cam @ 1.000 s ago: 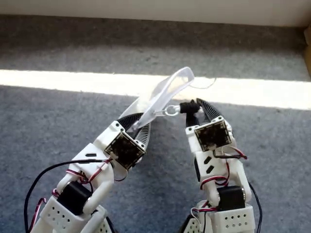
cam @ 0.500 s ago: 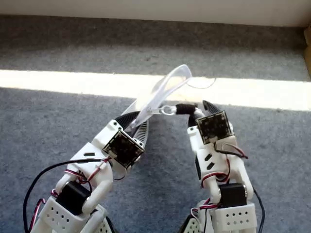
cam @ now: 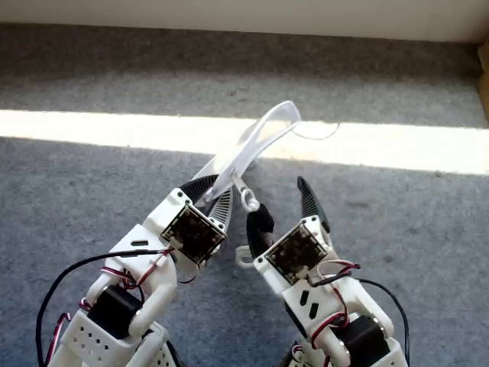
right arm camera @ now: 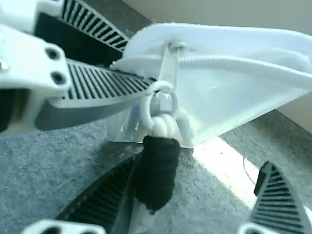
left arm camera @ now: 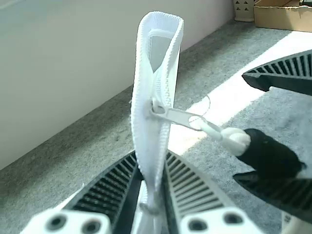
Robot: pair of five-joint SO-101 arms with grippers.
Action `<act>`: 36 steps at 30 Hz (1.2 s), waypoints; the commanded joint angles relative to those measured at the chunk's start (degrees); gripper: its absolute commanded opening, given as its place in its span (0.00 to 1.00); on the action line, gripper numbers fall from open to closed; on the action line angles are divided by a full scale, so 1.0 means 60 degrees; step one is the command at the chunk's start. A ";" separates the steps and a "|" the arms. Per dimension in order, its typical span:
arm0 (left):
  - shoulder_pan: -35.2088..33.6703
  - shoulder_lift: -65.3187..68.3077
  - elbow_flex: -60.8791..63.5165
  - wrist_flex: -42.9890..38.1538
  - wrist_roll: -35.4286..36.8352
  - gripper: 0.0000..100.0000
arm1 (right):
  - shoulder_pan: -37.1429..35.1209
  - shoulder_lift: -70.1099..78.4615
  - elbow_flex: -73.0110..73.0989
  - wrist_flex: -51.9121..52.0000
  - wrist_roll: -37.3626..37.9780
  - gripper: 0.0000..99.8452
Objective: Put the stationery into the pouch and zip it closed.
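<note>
Nearest the arm bases, the right gripper [cam: 279, 200] stands with its jaws spread wide and clasps nothing. The black tab [right arm camera: 156, 168] on the end of the zip pull [cam: 249, 200] hangs loose just beside one finger. A little further out, the left gripper [cam: 214, 195] is clamped tight on the lower end of the pouch [cam: 252, 145] and holds it up off the carpet [cam: 92, 176], slanting away toward the sunlit strip [cam: 114, 126]. From the left wrist, the pull sits part-way along the pouch's edge. The teeth are joined on the gripper's side of it and gape beyond, so the zip looks only partly done. Whether the stationery is inside the translucent pouch cannot be told. The main risk is that the freed tab swings on its ring. A closing pinch could then miss it, or catch only the soft black end and slip off under load. A pull that is off the line of the teeth could also jam the zip or drag the pouch out of the left gripper's narrow hold. Half a second ago the right gripper was pinched on the tab, drawn out level to the side of the pouch. It has since let go, swung round and dropped back toward its base, and the pull now dangles. The left arm and pouch have barely moved.
</note>
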 commanded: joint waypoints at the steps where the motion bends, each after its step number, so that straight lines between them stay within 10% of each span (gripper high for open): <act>1: -0.0315 -0.0007 -0.0344 0.0088 -0.0044 0.01 | -0.0256 -0.0007 -0.0491 -0.0183 -0.0630 0.34; 36: -0.0300 -0.0007 -0.0330 0.0059 -0.0073 0.01 | -0.0271 0.0095 0.0945 -0.3114 -0.1744 0.24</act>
